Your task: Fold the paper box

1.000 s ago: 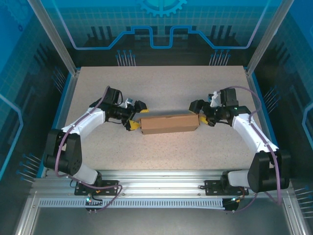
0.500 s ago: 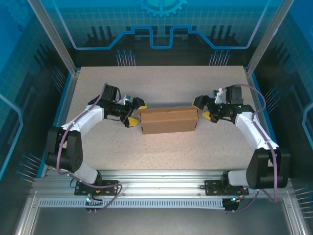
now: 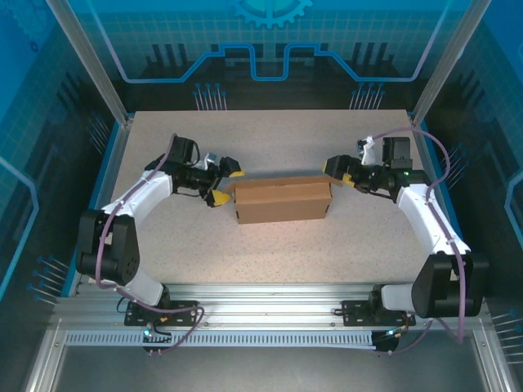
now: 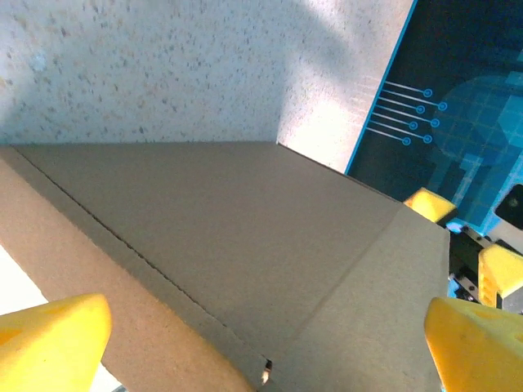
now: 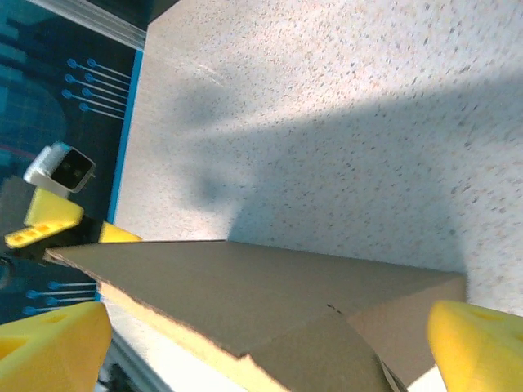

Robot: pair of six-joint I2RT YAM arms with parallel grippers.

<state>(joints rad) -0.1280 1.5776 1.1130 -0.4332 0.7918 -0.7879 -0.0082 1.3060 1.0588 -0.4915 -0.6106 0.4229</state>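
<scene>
Paper box [image 3: 283, 202] lies mid-table [image 3: 270, 131], its ends just below and clear of the spread fingers of my left gripper [image 3: 225, 185] and right gripper [image 3: 337, 173]. I'd work both ends evenly, so the top panel creases along its score without twisting.

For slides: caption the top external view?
Left gripper and right gripper, both open, at opposite ends of the paper box on the table.

Speckled beige table [image 3: 270, 245], blue-edged. Translucent blue circuit-patterned panels [image 3: 270, 49] enclose it. Aluminium rail [image 3: 270, 304] spans the near edge.
</scene>
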